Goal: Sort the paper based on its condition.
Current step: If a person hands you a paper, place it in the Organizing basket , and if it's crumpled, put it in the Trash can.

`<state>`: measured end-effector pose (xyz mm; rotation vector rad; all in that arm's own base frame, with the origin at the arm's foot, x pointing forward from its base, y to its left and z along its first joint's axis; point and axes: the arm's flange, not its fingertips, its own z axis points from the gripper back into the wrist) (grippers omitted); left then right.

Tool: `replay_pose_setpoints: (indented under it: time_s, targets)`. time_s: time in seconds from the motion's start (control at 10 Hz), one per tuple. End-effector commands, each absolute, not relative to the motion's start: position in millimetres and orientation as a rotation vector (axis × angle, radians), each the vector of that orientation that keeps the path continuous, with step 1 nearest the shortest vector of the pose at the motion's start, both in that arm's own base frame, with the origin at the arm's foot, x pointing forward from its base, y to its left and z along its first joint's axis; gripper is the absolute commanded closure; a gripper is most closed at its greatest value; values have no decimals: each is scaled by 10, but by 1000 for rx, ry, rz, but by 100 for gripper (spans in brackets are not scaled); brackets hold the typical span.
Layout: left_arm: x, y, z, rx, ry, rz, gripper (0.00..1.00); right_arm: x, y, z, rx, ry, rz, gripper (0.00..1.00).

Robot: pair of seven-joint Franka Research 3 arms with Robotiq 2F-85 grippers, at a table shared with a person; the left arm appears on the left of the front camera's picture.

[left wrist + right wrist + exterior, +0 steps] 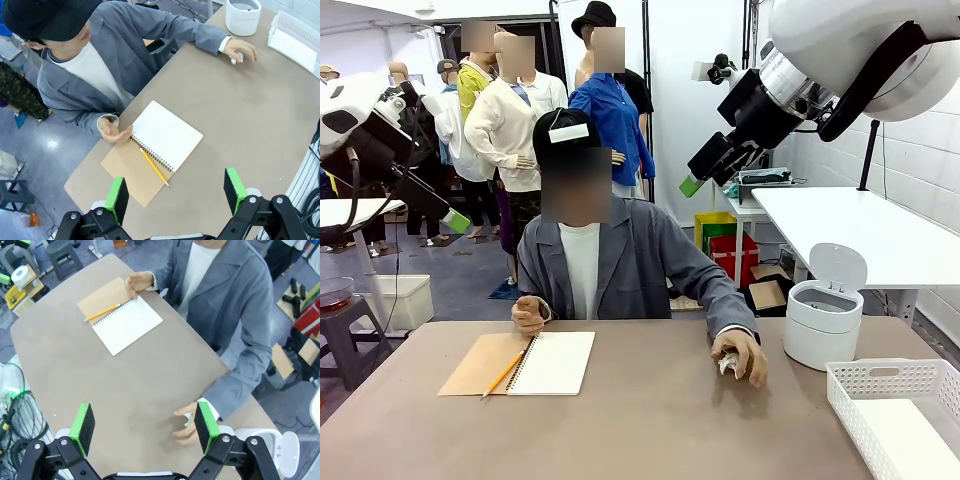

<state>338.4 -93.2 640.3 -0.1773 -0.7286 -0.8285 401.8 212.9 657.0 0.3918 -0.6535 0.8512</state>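
Under the person's hand point(742, 358) on the table point(650, 430), crumpled paper point(727, 364) sits near the lidded bin point(825, 310) and white basket point(895, 415), likely awaiting sorting; both end effectors point(175, 192) point(145, 422) hover open, empty

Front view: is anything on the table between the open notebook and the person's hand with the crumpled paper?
No. Between the notebook and the hand on the crumpled paper, the front view shows bare table.
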Motion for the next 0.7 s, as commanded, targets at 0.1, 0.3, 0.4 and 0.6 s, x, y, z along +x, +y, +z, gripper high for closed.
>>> replay_pose_setpoints:
  time_s: [0.1,0.3,0.4,0.6]
  targets:
    - [3378,-930,6405,-188,-722,-826,0,4021,2134,6567,384,-657,847,0]
    - [3378,-930,6405,-188,-722,-826,0,4021,2134,6567,384,-657,847,0]
    - [3378,-930,6405,-188,-722,-826,0,4021,2134,6567,384,-657,847,0]
    - [3378,-930,6405,-188,-722,-826,0,4021,2134,6567,384,-657,847,0]
